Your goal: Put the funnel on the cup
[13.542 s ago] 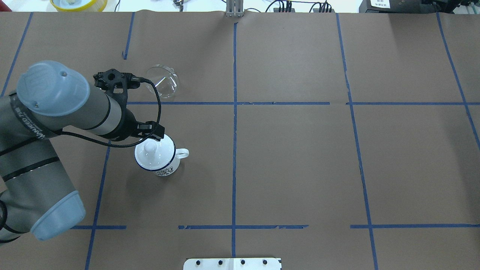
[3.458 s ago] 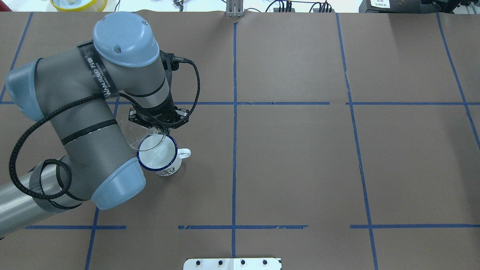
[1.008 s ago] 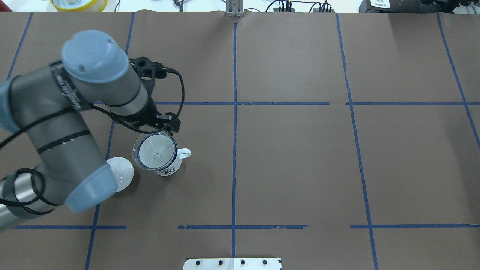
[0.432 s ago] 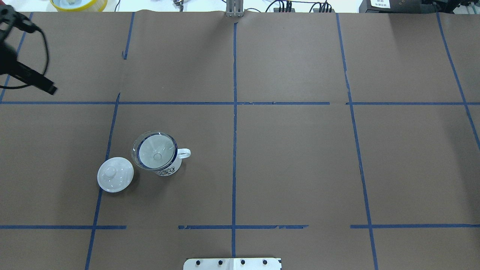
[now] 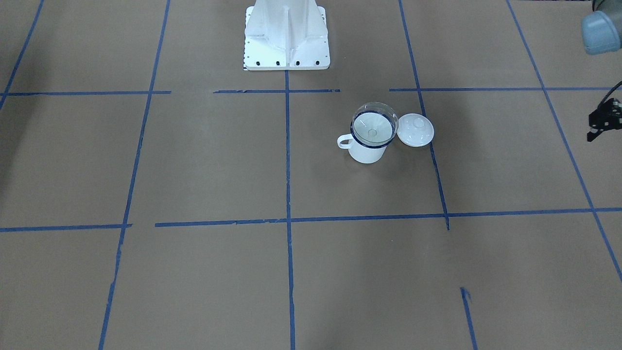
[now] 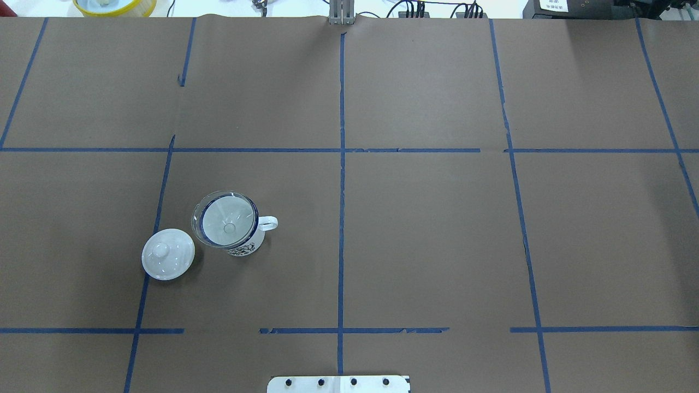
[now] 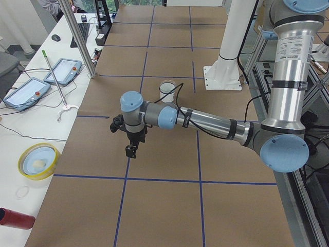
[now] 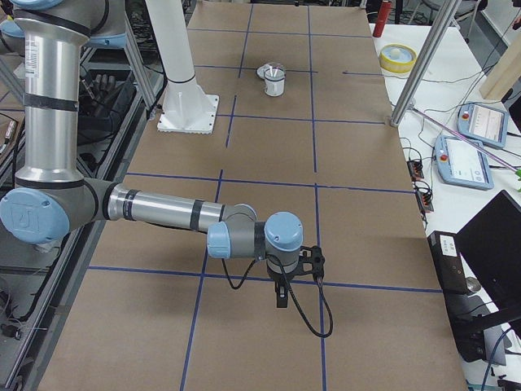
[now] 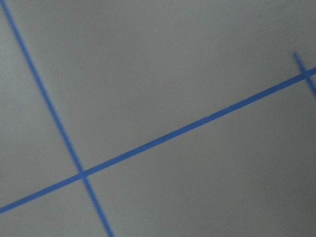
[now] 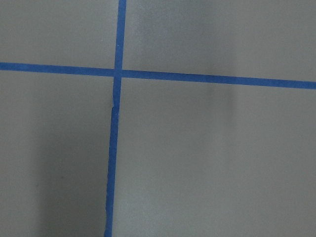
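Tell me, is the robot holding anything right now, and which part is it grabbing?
Nothing. The funnel sits in the cup, the lid lies beside it, and no jaws are near any of them.

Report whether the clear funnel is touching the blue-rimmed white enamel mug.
Touching. The overhead view shows the clear funnel seated in the mouth of the white enamel mug, bowl on its blue rim.

Lid (image 6: 168, 254) crowds the cup (image 6: 246, 246) (other sides open).
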Action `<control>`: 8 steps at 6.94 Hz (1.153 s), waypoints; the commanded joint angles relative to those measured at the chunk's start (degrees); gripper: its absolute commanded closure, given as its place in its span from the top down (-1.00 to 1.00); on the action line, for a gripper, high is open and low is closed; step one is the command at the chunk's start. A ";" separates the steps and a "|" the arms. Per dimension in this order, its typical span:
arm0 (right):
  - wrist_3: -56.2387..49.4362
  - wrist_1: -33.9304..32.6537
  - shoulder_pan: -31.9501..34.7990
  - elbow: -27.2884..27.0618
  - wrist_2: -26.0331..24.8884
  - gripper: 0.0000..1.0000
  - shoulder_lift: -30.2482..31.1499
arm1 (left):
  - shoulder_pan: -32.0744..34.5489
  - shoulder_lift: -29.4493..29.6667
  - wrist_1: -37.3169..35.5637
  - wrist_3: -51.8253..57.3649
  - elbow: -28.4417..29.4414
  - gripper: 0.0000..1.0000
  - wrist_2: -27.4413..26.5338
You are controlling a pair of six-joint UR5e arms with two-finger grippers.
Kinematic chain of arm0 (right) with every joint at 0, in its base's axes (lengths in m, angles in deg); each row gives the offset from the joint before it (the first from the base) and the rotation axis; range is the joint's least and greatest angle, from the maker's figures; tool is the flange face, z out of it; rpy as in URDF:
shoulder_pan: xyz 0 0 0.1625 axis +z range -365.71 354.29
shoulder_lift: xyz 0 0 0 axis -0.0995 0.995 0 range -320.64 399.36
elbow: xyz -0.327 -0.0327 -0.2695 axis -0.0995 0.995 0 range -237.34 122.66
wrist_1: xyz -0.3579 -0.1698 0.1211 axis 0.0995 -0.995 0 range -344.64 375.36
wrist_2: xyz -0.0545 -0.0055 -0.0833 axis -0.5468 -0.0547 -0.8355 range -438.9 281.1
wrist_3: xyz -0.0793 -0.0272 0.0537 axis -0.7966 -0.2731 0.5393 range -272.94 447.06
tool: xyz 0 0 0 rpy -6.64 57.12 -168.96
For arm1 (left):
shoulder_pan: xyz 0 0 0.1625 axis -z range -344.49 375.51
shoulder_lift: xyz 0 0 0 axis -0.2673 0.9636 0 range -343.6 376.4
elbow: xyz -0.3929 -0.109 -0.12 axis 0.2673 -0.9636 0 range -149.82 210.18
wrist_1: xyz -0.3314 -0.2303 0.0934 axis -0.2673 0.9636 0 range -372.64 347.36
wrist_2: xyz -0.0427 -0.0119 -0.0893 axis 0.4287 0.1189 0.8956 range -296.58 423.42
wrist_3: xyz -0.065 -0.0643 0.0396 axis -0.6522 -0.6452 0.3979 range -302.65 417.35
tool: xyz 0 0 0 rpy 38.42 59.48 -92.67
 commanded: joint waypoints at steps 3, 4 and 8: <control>0.00 0.00 0.00 0.00 0.00 1.00 0.00 | 6.65 -4.56 -0.54 3.81 1.53 1.00 5.99; 0.00 0.00 0.00 -0.09 0.00 1.00 0.00 | 6.56 -4.64 -1.25 3.64 2.22 1.00 5.93; 0.00 0.00 0.00 0.00 0.00 1.00 0.00 | 6.65 -4.73 -0.55 3.55 1.61 1.00 5.76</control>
